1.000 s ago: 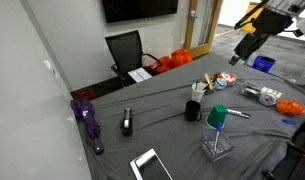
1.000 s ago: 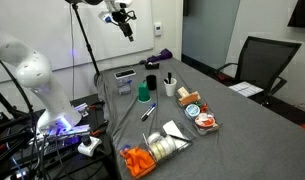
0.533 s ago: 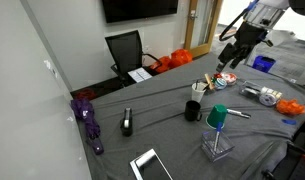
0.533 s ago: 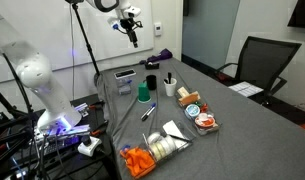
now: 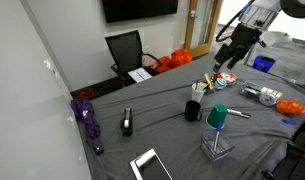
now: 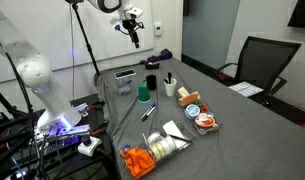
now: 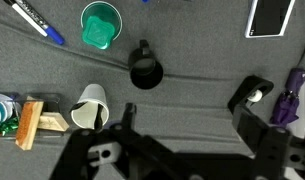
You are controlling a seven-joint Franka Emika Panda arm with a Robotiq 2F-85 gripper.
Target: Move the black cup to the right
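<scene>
The black cup [image 5: 193,110] stands upright on the grey table, seen in both exterior views [image 6: 150,83]. In the wrist view it [image 7: 146,72] lies straight below, ahead of the fingers. My gripper [image 5: 226,56] hangs high above the table [image 6: 135,36], well clear of the cup. Its fingers [image 7: 188,120] are spread apart and empty. The pale cup with utensils [image 5: 204,88] [image 7: 90,108] stands next to the black cup. The green cup beside a clear stand [image 5: 217,118] [image 7: 100,24] is close by.
A purple umbrella [image 5: 90,120], a black stapler-like tool [image 5: 127,123] and a tablet [image 5: 150,165] lie on the table. Markers [image 7: 37,20], a tape roll [image 6: 168,148] and orange items [image 6: 140,160] are scattered around. An office chair [image 5: 125,52] stands at the table's far edge.
The arm has moved slightly down and sideways, staying near the upper corner. The cups have not moved.
</scene>
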